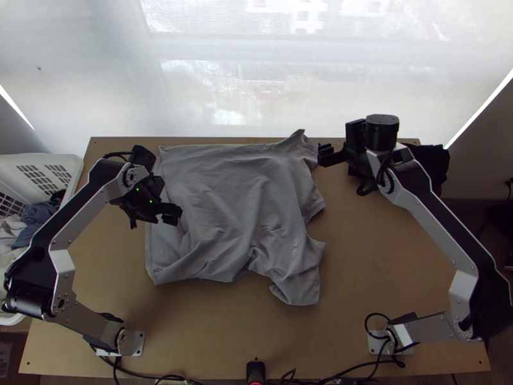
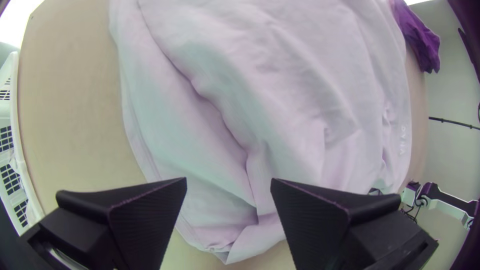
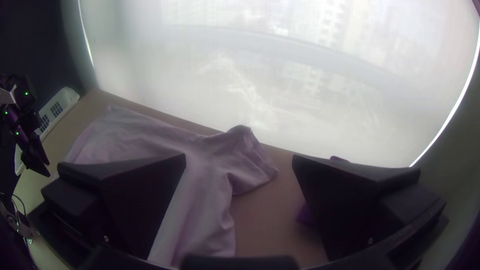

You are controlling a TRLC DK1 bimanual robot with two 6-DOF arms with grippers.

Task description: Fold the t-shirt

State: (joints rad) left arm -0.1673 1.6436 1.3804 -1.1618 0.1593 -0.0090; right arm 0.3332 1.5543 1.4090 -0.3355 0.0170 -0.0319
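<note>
The rumpled grey fabric t-shirt (image 1: pixel 237 205) lies spread over the left and middle of the light wooden table (image 1: pixel 359 269), its surface creased. The left black two-fingered gripper (image 1: pixel 172 214) is over its left side, jaws wide apart; the right black two-fingered gripper (image 1: pixel 327 155), jaws also wide, is near its far right sleeve (image 1: pixel 300 146).

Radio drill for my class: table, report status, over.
Left gripper open above grey t-shirt; right gripper open near its far sleeve. T-shirt spread, wrinkled. Dark cloth off right, not touching.
</note>
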